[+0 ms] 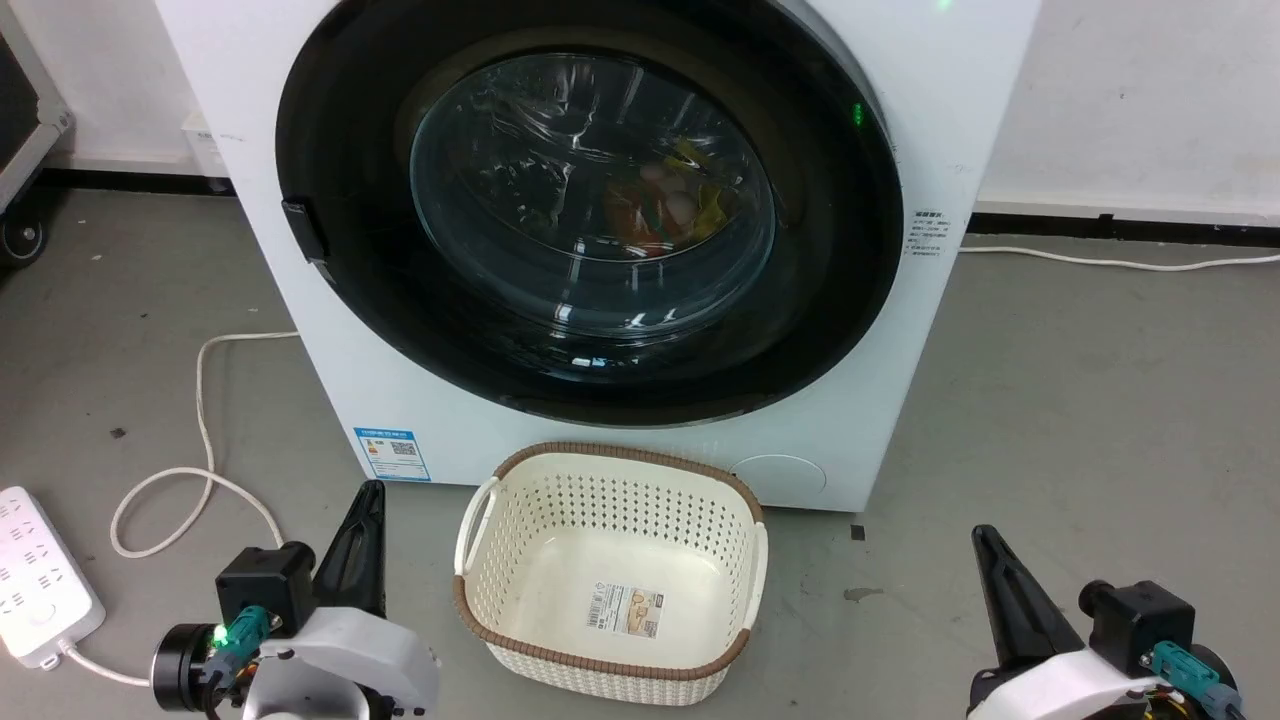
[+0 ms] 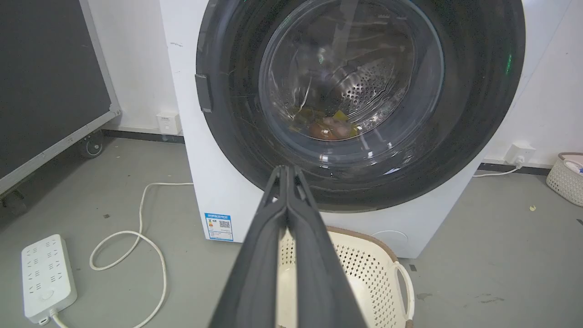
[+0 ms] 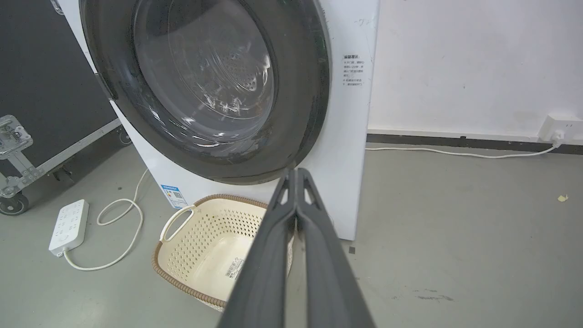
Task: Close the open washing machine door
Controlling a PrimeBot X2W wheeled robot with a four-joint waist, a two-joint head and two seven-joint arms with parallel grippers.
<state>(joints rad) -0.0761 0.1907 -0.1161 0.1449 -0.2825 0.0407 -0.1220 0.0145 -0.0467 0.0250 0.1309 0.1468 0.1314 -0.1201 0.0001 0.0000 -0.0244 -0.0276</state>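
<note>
The large round washing machine door with its wide glossy black rim and bulging clear glass centre (image 1: pixel 590 210) lies flat against the front of the big white front-loading washing machine (image 1: pixel 300 340), which stands at the far side of the grey floor against a white wall. Through the glass, some orange and yellow items (image 1: pixel 660 205) lie low in the steel drum. A small blue sticker (image 1: pixel 392 453) sits low on the machine's left front. Just in front of the machine, on the floor, stands a cream perforated plastic basket with a brown woven rim (image 1: pixel 620 452). The left gripper (image 1: pixel 368 505) hovers near and to the left of the basket, its two long dark fingers pressed together on nothing. The right gripper (image 1: pixel 990 550) hangs near and to the basket's right, fingers likewise together and empty. At the far left of the floor, a white power strip (image 1: pixel 35 575) rests beside a looping white cable (image 1: pixel 200 420).
</note>
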